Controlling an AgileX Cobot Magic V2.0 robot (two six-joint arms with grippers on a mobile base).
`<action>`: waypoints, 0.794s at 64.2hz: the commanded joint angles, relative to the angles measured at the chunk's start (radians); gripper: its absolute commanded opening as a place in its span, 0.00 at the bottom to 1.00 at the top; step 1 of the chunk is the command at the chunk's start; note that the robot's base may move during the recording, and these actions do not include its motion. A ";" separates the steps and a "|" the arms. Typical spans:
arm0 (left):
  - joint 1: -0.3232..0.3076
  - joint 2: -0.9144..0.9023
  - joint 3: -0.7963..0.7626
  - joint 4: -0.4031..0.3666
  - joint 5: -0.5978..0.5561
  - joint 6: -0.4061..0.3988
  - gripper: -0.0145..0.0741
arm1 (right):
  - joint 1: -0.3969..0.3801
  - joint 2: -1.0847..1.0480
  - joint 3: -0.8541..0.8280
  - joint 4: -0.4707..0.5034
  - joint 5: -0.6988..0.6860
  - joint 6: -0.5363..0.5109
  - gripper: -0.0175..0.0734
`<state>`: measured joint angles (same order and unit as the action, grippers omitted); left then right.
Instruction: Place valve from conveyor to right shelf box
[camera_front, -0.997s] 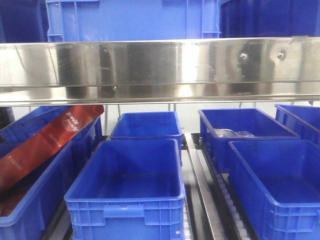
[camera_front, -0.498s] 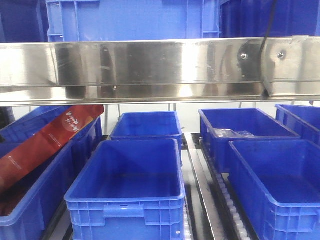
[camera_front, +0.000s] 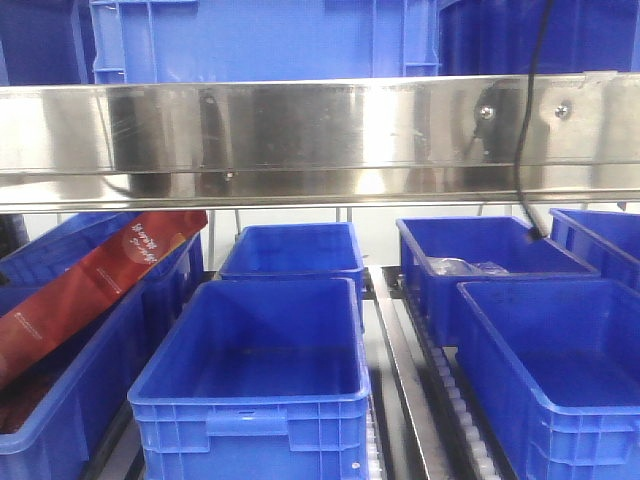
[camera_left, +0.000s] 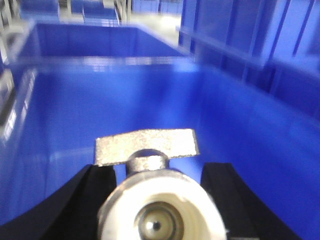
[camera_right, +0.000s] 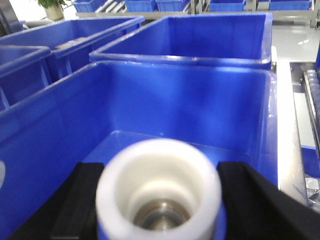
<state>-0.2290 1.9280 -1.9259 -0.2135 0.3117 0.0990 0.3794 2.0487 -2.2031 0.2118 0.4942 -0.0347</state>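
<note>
In the left wrist view a silver valve (camera_left: 161, 212) with a white end cap and a flat T-handle (camera_left: 146, 145) sits between my left gripper's (camera_left: 160, 200) black fingers (camera_left: 95, 195), which are shut on it. It hangs over the inside of a blue box (camera_left: 125, 100). In the right wrist view my right gripper (camera_right: 159, 200) is shut on a second valve (camera_right: 159, 185), white cap facing the camera, above the floor of another blue box (camera_right: 190, 100). Neither gripper shows in the front view. The conveyor is in view under the boxes in the front view.
The front view shows a steel shelf rail (camera_front: 320, 125) over rows of blue boxes (camera_front: 260, 370). A red packet (camera_front: 100, 275) leans in the left box. A clear bag (camera_front: 465, 267) lies in the back right box. A black cable (camera_front: 522, 150) hangs at upper right.
In the front view the black cable has come in at upper right and now reaches down to the back right box. The boxes have not moved.
</note>
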 joint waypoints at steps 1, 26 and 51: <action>-0.005 -0.013 -0.014 -0.010 -0.038 -0.003 0.66 | 0.002 -0.017 -0.017 0.005 -0.039 -0.005 0.66; -0.004 -0.090 -0.043 0.042 0.120 -0.003 0.84 | 0.000 -0.081 -0.017 0.005 0.030 -0.005 0.80; 0.097 -0.293 -0.098 0.148 0.501 -0.003 0.34 | -0.068 -0.287 -0.020 -0.021 0.204 -0.005 0.01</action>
<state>-0.1649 1.6762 -2.0131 -0.0706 0.7476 0.0990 0.3425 1.8057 -2.2144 0.2049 0.6489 -0.0347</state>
